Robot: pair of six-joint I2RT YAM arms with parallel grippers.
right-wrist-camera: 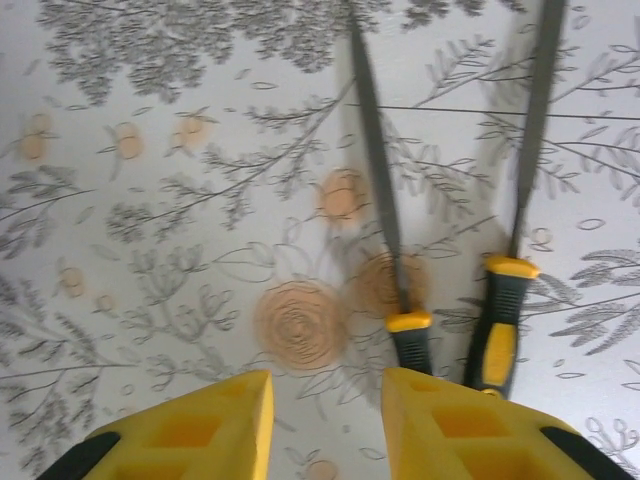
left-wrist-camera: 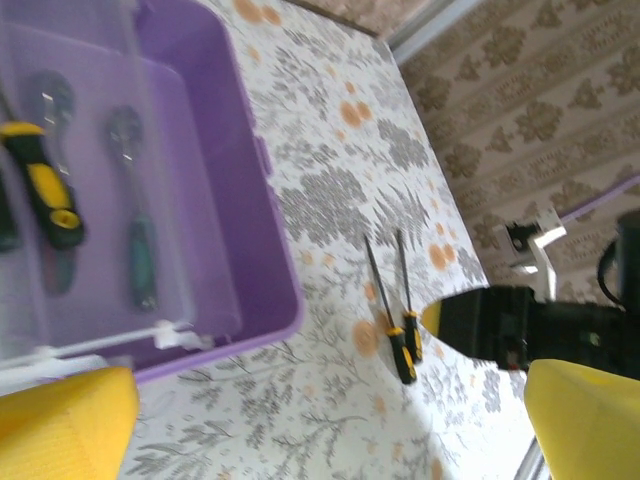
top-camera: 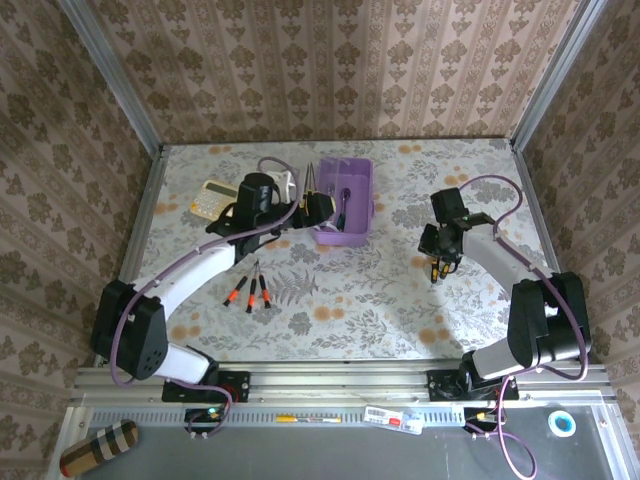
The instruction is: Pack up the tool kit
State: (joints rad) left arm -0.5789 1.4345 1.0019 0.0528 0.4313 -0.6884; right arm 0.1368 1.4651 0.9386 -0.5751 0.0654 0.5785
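The purple case (top-camera: 356, 176) stands open at the back middle of the table. Inside it lie a yellow-and-black screwdriver (left-wrist-camera: 46, 190) and a green-handled tool (left-wrist-camera: 139, 258). My left gripper (top-camera: 322, 209) hovers at the case's near left wall (left-wrist-camera: 262, 220), open, with nothing between its yellow fingers (left-wrist-camera: 62, 424). Two yellow-and-black screwdrivers (right-wrist-camera: 498, 335) lie side by side on the table, right of the case. My right gripper (right-wrist-camera: 326, 388) is just above them, open, with bare table in the gap. The nearer handle (right-wrist-camera: 410, 340) runs under its right finger (right-wrist-camera: 470, 430).
Three orange-handled screwdrivers (top-camera: 250, 291) lie on the table in front of the left arm. A yellow calculator (top-camera: 211, 198) sits at the back left. Patterned walls and metal rails (top-camera: 150, 190) enclose the table.
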